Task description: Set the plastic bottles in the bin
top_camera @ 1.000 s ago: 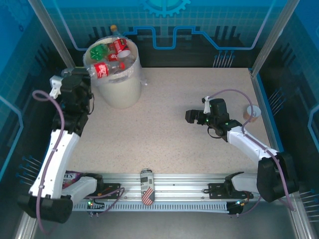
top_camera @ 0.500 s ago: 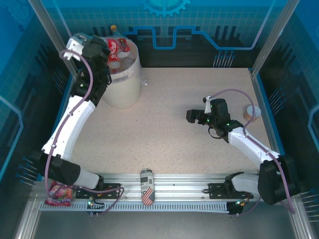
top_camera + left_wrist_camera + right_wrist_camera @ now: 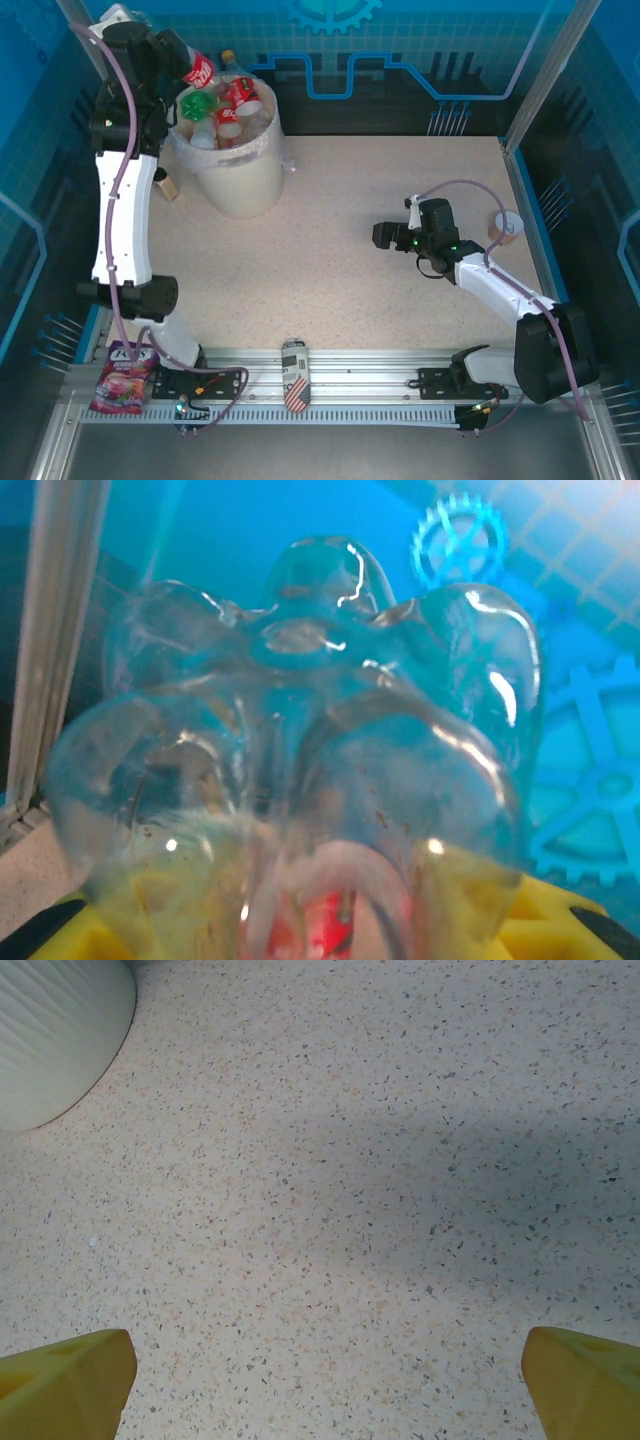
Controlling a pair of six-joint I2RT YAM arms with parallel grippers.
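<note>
Several items, tagging big to small. Seeing speckled table [image 3: 380, 200] spanning the whole workspace. Seeing cream bin [image 3: 240, 185] with clear liner standing at far left, already holding several plastic bottles [image 3: 238, 97], among them a green bottle [image 3: 197, 105]. Spotting left gripper [image 3: 178, 62] up high at the bin's far-left rim, pinching a red-labelled clear bottle [image 3: 197, 72]; wrist view catching its lobed base [image 3: 300, 730] clamped between yellow fingers [image 3: 545, 920]. Noting right gripper [image 3: 383, 236] hovering low over bare table right of centre, well apart from bin, its fingertips [image 3: 60, 1380] spread wide, gripping nothing. Marking snack bag [image 3: 122, 378] at near left, patterned can [image 3: 295, 375] lying on near rail, paper cup [image 3: 507, 227] by right edge.
</note>
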